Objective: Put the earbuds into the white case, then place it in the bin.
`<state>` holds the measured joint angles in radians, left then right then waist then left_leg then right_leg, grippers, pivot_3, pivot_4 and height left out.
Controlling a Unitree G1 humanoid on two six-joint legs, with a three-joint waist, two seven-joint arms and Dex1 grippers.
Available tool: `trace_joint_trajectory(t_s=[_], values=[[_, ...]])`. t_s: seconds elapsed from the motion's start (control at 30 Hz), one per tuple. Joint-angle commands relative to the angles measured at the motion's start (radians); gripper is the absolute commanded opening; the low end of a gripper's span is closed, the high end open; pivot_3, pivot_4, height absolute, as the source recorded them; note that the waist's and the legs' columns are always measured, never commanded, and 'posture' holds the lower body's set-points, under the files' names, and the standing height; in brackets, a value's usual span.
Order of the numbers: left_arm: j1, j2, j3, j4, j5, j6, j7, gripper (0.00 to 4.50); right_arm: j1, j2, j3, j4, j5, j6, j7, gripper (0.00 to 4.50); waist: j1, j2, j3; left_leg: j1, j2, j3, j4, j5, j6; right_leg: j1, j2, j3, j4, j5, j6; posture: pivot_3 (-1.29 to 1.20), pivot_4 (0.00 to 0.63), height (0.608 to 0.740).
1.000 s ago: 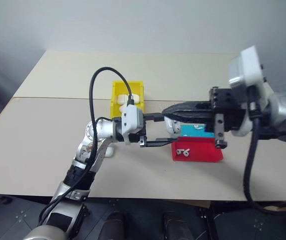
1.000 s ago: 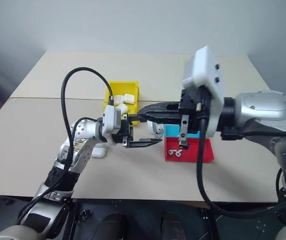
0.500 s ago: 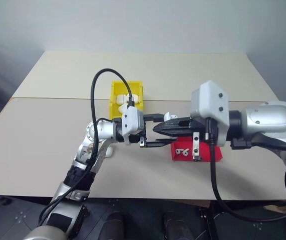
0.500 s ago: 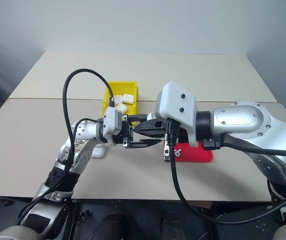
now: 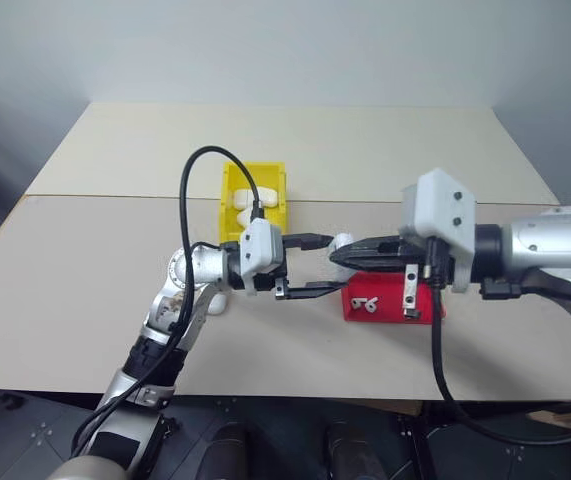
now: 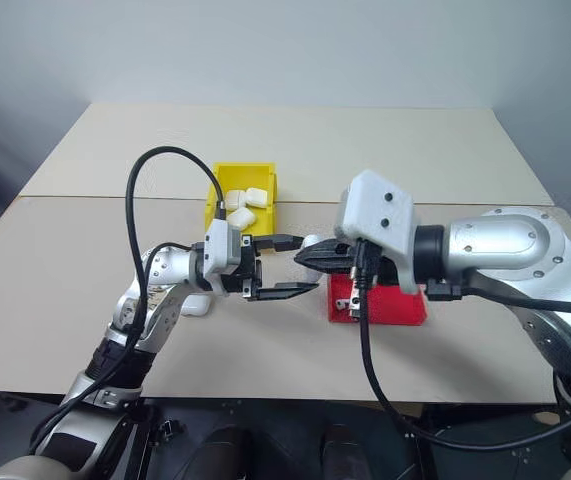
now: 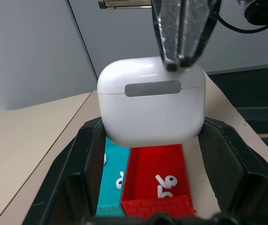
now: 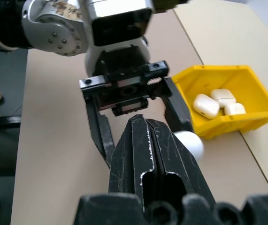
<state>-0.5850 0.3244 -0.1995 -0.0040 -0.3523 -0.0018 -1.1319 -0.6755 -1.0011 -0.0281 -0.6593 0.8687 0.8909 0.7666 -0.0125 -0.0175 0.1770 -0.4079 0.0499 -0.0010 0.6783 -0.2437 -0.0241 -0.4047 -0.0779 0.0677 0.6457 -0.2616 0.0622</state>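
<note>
Our left gripper (image 7: 152, 136) pinches the white case (image 7: 151, 101), glossy, rounded, lid shut, above the tan table (image 5: 95, 260). Our right gripper (image 7: 180, 63), fingers pressed together, touches its lid. Beyond: earbuds (image 7: 164, 183), red tray (image 7: 138, 187), yellow bin (image 5: 233, 195), grey wall (image 5: 285, 45).

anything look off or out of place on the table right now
One stray white case lies on the bare table beside the left arm, while three others sit in the yellow bin. Loose earbuds lie in the red tray. Otherwise nothing is spilled or damaged; the left gripper holds a closed case.
</note>
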Motion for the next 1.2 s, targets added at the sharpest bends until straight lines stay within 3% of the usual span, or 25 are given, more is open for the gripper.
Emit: trace_joint_trajectory(t_s=[0.03,0.1,0.23,0.47,0.6,0.87,0.9,1.0,1.2], values=[[-0.02,0.001,0.027,-0.061,-0.023,-0.004,0.018,2.72,-0.002,0.034,-0.18,0.028,0.127,-0.004,-0.025,0.03,0.0,0.0,0.0,0.0,0.0,0.0,0.0,0.0,0.0,0.0,0.0,0.0,0.0,0.0,0.0,0.0,0.15,0.74],[-0.019,0.001,0.04,-0.081,-0.024,0.017,0.049,2.72,0.007,0.044,-0.239,0.041,0.156,-0.012,-0.046,0.03,0.0,0.0,0.0,0.0,0.0,0.0,0.0,0.0,0.0,0.0,0.0,0.0,0.0,0.0,0.0,0.0,0.15,0.74],[-0.1,-0.025,0.063,-0.079,0.127,0.147,0.327,2.72,0.047,0.047,-0.308,0.056,0.157,0.015,-0.153,0.03,0.003,0.0,0.0,0.0,0.0,0.0,0.0,0.0,0.0,0.001,0.0,0.0,0.0,0.0,0.0,0.0,0.15,0.74],[-0.305,-0.122,0.149,-0.004,0.279,0.607,0.781,2.72,0.171,0.094,-0.274,0.01,0.126,0.003,-0.253,0.03,0.001,-0.003,0.0,-0.001,-0.001,-0.001,0.0,0.0,0.001,0.001,0.0,0.0,-0.001,0.0,0.001,0.0,0.15,0.74],[-0.295,-0.186,0.166,-0.012,0.344,0.677,0.953,2.72,0.183,0.107,-0.235,0.014,0.103,-0.007,-0.251,0.03,-0.003,-0.003,0.0,-0.001,-0.001,-0.001,-0.001,0.0,0.001,-0.001,0.0,0.0,0.0,0.0,0.001,0.0,0.15,0.74],[-0.322,-0.205,0.178,0.124,0.382,0.708,1.053,2.72,0.157,0.097,-0.173,0.054,0.036,-0.007,-0.226,0.03,0.0,-0.004,0.0,0.0,-0.001,-0.001,0.0,0.0,0.001,0.0,0.0,0.0,0.0,0.0,0.001,0.0,0.15,0.74],[-0.328,-0.203,0.18,0.14,0.383,0.71,1.055,3.45,0.156,0.096,-0.171,0.053,0.03,-0.004,-0.225,0.0,0.0,-0.004,0.0,-0.001,-0.001,-0.001,0.0,0.0,0.001,0.0,0.0,0.0,0.0,0.0,0.001,0.0,0.15,0.74],[-0.34,-0.193,0.177,0.179,0.374,0.718,1.037,4.41,0.165,0.098,-0.172,0.045,0.016,0.0,-0.227,0.0,0.001,-0.004,0.0,-0.001,-0.001,-0.001,0.0,0.0,0.001,0.0,0.0,0.0,0.0,0.0,0.001,0.0,0.15,0.74],[-0.345,-0.212,0.225,0.138,0.307,0.632,1.01,4.46,0.193,0.091,-0.18,0.021,-0.001,0.005,-0.225,0.0,0.001,-0.004,0.0,-0.001,-0.001,-0.001,0.0,0.0,0.001,0.0,0.0,0.0,0.0,0.0,0.001,0.0,0.15,0.74]])
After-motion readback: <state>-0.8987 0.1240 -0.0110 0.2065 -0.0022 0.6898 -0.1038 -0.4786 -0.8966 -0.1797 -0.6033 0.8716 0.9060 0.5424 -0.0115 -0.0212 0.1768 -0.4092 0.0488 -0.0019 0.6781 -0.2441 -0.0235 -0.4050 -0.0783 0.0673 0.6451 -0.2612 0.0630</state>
